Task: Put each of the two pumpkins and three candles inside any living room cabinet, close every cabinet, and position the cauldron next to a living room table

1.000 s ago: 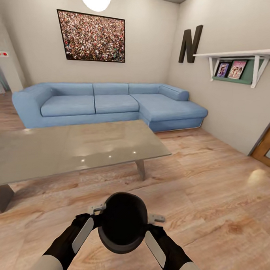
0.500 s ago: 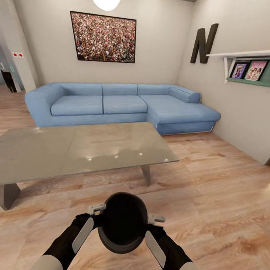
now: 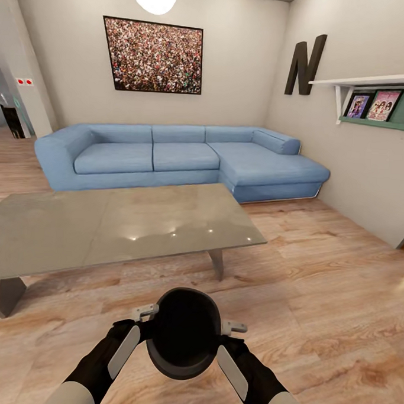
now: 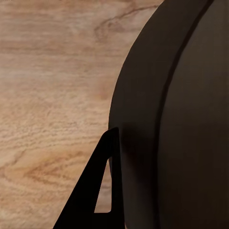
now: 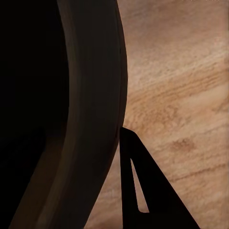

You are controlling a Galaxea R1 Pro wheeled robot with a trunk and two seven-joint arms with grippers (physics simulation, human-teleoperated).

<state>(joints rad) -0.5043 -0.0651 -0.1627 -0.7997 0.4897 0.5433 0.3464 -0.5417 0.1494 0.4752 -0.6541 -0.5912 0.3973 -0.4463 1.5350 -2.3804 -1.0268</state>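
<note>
I hold the black round cauldron [image 3: 184, 331] low in front of me above the wooden floor, its open mouth facing the head camera. My left gripper [image 3: 146, 314] is shut on its left rim and my right gripper [image 3: 231, 329] on its right rim. The left wrist view has the cauldron's dark wall [image 4: 181, 119] beside one finger [image 4: 95, 191]. In the right wrist view its rim [image 5: 90, 119] lies against a finger [image 5: 143, 191]. The grey table [image 3: 76, 231] stands just ahead and to the left. The pumpkins, candles and cabinet are out of view.
A blue corner sofa [image 3: 169, 159] lines the far wall behind the table. On the right wall hang a white shelf [image 3: 374, 83] and a letter N [image 3: 304, 62]. Open wooden floor [image 3: 328, 280] stretches to the right of the table.
The head view has swung left, so the room shifted right in the picture, then settled. The cauldron stays in both grippers at the same spot in front of me.
</note>
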